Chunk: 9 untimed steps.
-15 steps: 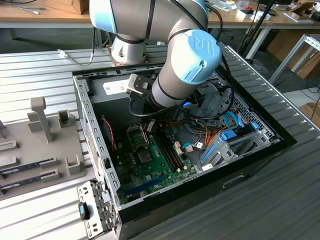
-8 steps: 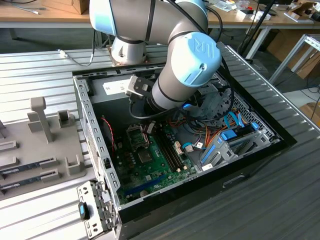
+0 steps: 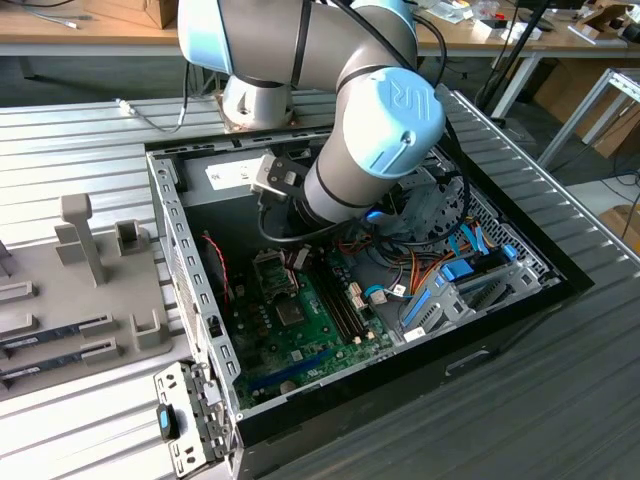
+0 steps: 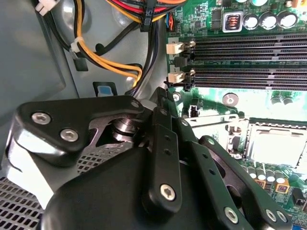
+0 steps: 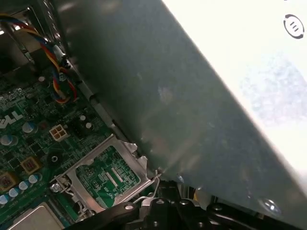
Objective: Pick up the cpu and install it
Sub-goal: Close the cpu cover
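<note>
A: Which step?

B: The black linkage gripper (image 4: 163, 143) hangs just beside the metal-framed motherboard socket (image 4: 238, 125). Its jaws are shut on nothing. A pale silvery square, likely the cpu (image 4: 273, 143), lies in the socket.

A: Meaning?

B: I judge it's at the locking stage, which calls for closing the frame and lever.

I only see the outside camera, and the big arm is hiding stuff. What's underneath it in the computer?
Observer: The second wrist view shows a silvery square sitting in the socket on the green board. I can't tell whether it's the chip.
Operator: Is there a lid on it?
Observer: In the first wrist view, a metal frame lies beside the silvery square, not over it.
Operator: What else is close?
Observer: In that view, yellow, red and blue wires run down next to a grey metal wall.
</note>
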{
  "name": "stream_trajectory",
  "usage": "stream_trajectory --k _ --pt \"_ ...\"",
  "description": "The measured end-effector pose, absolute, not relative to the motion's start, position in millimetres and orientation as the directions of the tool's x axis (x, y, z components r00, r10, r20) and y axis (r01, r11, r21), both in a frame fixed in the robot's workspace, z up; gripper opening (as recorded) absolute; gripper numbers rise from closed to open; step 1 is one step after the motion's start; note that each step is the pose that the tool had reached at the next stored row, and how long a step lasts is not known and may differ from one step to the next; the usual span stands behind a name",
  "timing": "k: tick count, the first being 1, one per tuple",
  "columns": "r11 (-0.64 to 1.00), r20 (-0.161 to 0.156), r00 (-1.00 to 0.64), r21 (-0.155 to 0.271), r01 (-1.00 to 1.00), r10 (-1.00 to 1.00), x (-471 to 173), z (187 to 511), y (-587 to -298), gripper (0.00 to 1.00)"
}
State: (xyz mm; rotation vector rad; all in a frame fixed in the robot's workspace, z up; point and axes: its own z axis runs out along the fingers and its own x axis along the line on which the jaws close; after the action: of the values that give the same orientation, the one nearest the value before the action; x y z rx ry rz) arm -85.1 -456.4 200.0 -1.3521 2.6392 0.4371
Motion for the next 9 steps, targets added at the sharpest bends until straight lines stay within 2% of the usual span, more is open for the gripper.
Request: stream_trajectory --k 9 --pt "0.552 -0.257 -0.584 0.191 -0.812 -0.770 -86.0 203.1 -456.9 0.11"
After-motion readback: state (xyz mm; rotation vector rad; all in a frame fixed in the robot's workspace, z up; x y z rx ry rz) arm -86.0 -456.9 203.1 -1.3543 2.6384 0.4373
